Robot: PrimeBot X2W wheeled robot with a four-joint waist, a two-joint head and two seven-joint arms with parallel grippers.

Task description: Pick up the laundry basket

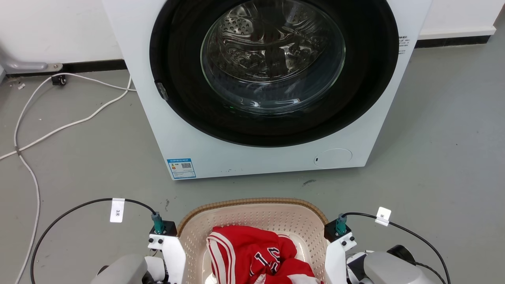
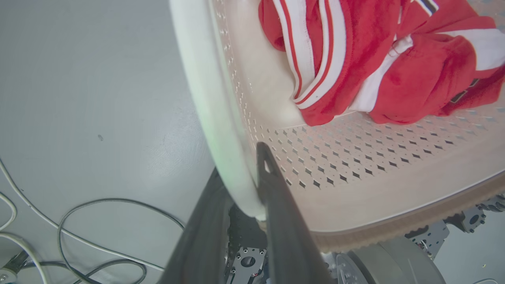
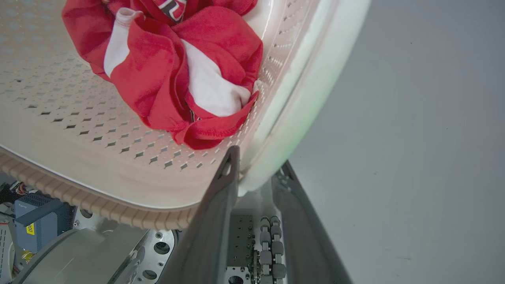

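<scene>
Cream perforated plastic, brown woven rim: the laundry basket (image 1: 252, 215) sits low in front of the washer (image 1: 189, 134), a red jersey (image 1: 252, 252) inside. My left gripper (image 2: 240, 165) and right gripper (image 3: 260, 157) each clamp a white side handle (image 2: 213, 118), one finger inside the wall, one outside. Grasp looks made; next comes a level, even lift, I judge. Whether the base is off the floor (image 1: 434, 138) I can't tell; the near end is cut off.
</scene>
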